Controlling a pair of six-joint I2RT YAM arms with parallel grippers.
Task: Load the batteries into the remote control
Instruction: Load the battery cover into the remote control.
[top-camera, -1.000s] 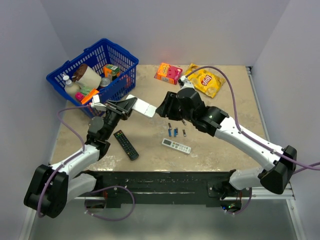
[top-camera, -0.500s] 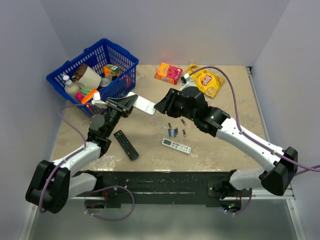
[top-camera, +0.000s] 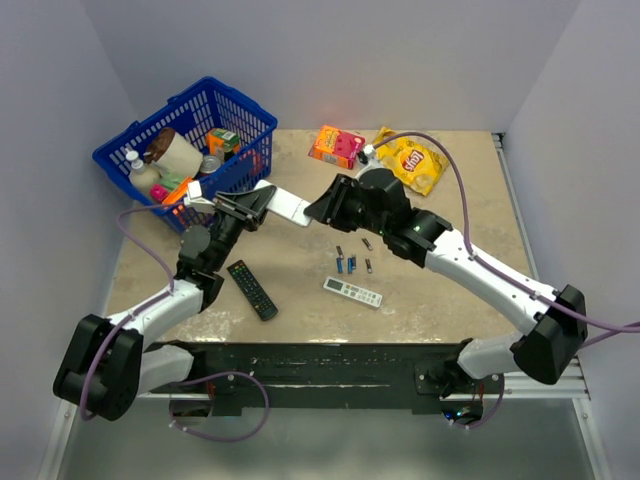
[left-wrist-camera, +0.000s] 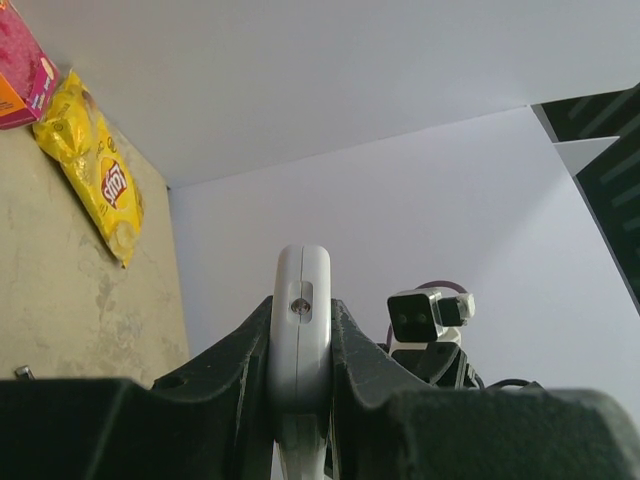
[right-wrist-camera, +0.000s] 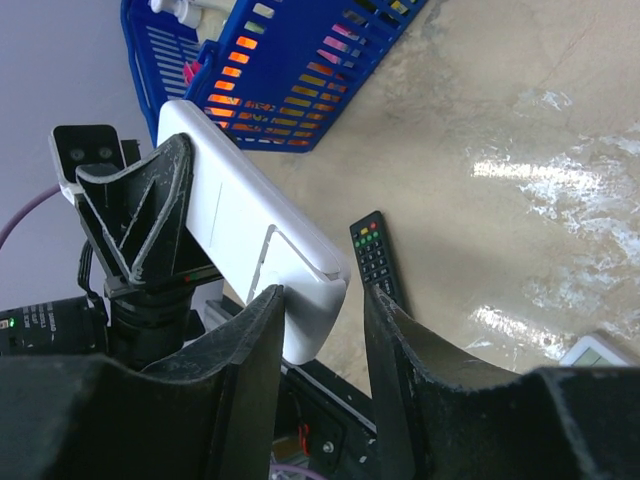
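My left gripper (top-camera: 243, 211) is shut on the white remote control (top-camera: 287, 208) and holds it in the air, plain back up, beside the basket. In the left wrist view the remote control (left-wrist-camera: 301, 300) stands edge-on, pinched by the left gripper (left-wrist-camera: 301, 345). My right gripper (top-camera: 320, 208) is open around the remote's free end. In the right wrist view the remote control (right-wrist-camera: 235, 215) has its back cover panel (right-wrist-camera: 295, 260) outlined near that end. One finger of the right gripper (right-wrist-camera: 323, 293) touches it and the other stands apart. Several batteries (top-camera: 351, 263) lie on the table below.
A long black remote (top-camera: 252, 289) and a slimmer white remote (top-camera: 352, 292) lie near the front. The blue basket (top-camera: 222, 95) of groceries stands back left. An orange box (top-camera: 337, 146) and a yellow chips bag (top-camera: 410, 160) lie at the back.
The right gripper has moved left onto the remote's free end and its jaws have narrowed. The left arm has shifted the remote slightly back toward the basket.
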